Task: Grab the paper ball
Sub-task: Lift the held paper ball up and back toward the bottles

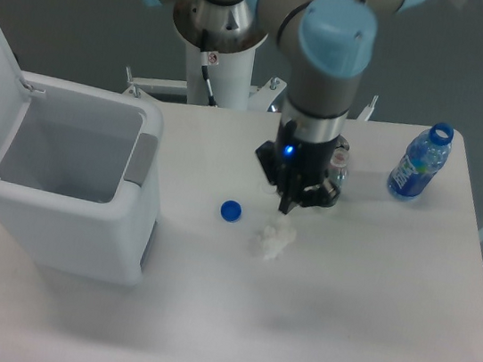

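The paper ball is a small crumpled white wad hanging from my gripper's fingertips, well above the white table. My gripper hangs from the arm just above the ball, pointing down, holding it. Its dark fingers are seen end-on and close together, shut on the ball. The ball shows between them.
A blue bottle cap lies left of the ball. An open white bin with its lid up stands at the left. A blue plastic bottle stands at the right rear. The table's right edge is near.
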Available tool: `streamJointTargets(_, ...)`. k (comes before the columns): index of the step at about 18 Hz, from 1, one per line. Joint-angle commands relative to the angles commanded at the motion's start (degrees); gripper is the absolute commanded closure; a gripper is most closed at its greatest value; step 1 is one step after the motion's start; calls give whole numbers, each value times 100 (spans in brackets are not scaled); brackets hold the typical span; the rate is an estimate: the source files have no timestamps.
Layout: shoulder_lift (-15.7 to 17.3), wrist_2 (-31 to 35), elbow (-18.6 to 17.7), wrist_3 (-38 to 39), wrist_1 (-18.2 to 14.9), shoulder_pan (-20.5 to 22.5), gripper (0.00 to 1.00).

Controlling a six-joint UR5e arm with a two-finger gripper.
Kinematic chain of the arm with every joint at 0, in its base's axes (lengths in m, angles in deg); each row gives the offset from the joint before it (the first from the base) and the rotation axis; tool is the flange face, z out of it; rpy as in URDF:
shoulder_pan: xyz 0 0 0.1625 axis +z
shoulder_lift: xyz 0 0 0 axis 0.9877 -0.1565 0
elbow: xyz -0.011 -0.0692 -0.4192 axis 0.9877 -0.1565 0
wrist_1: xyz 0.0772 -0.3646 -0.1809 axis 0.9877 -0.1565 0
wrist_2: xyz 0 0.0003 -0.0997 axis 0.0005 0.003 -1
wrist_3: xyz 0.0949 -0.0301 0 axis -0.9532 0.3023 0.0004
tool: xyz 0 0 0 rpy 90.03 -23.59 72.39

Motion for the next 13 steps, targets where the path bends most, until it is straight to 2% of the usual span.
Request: streamJointTargets(13,71,61,-79,17,-1,79,100)
